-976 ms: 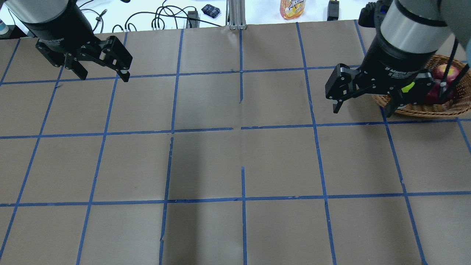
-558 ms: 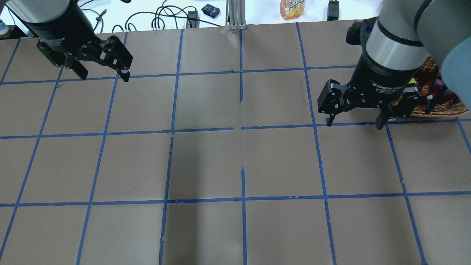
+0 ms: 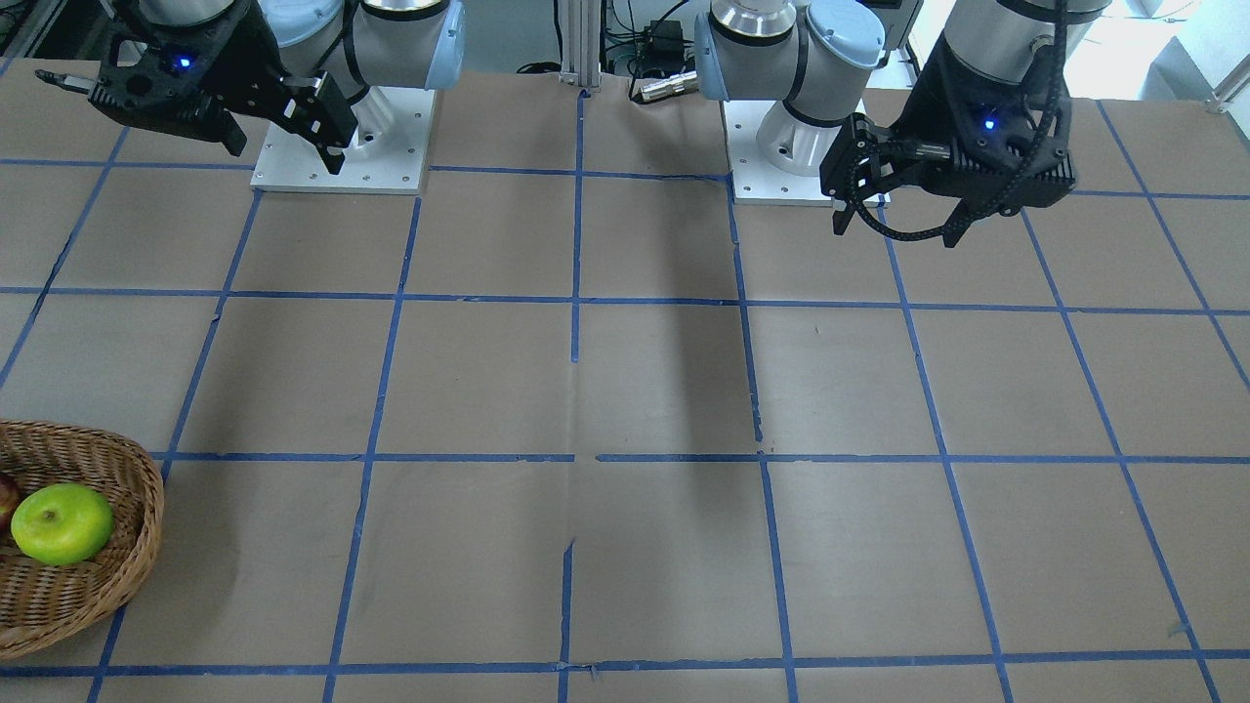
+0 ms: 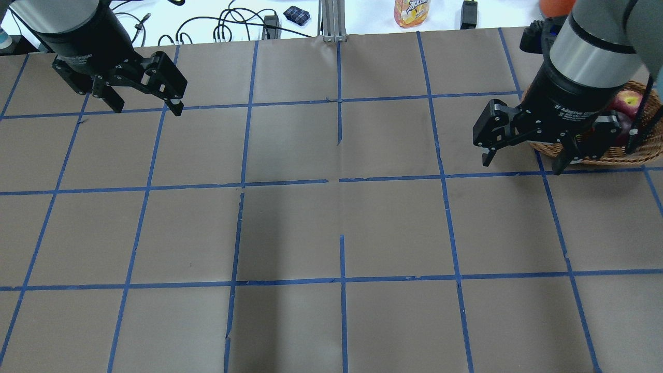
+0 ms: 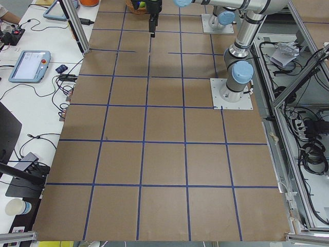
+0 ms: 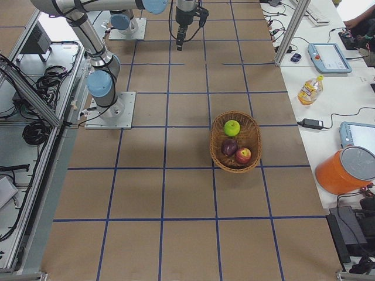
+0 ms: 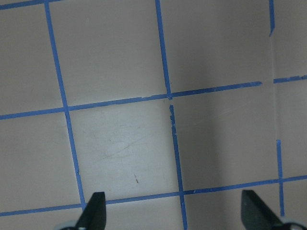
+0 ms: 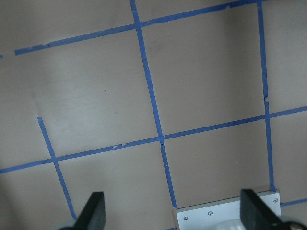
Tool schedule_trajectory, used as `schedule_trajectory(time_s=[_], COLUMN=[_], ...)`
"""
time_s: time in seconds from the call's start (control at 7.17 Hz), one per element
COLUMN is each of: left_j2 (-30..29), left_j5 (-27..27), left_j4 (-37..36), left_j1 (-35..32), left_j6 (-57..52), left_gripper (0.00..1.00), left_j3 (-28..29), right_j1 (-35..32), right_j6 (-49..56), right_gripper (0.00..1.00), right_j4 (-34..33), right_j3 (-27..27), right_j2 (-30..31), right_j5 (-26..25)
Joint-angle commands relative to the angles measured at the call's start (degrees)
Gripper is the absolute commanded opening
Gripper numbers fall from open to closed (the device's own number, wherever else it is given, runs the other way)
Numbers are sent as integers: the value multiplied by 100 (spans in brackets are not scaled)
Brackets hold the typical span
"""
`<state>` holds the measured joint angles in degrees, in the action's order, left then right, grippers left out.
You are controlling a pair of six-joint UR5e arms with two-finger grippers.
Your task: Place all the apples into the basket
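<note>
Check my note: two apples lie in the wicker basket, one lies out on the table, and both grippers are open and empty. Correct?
Not quite: no apple is on the table. The exterior right view shows all three in the basket: the green apple, the dark maroon apple and the red apple. The left gripper and right gripper are open and empty, as you noted.

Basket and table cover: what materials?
Basket: woven light-brown wicker by the look, matte; interlaced strands show on its wall. Table cover: probably brown paper, matte; faint creases and a seam show. Grid lines: likely blue tape, with ragged, broken ends in places.
</note>
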<state>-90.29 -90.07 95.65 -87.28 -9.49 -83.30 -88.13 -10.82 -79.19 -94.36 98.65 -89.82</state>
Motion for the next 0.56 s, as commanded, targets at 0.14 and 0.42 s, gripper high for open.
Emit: schedule_trajectory(time_s=[0.14, 0.42], left_j2=[-6, 12], left_j5=[7, 7], left_j4=[7, 7], left_j1=[-9, -9], left_j6=[0, 9], left_gripper=[100, 100], left_j3=[15, 33], right_j1=[-275, -266], right_j6=[-219, -192], right_gripper=[100, 100], right_j4=[-8, -17], right_j3=[-21, 5], right_j2=[-100, -100], right_j5=[-44, -53])
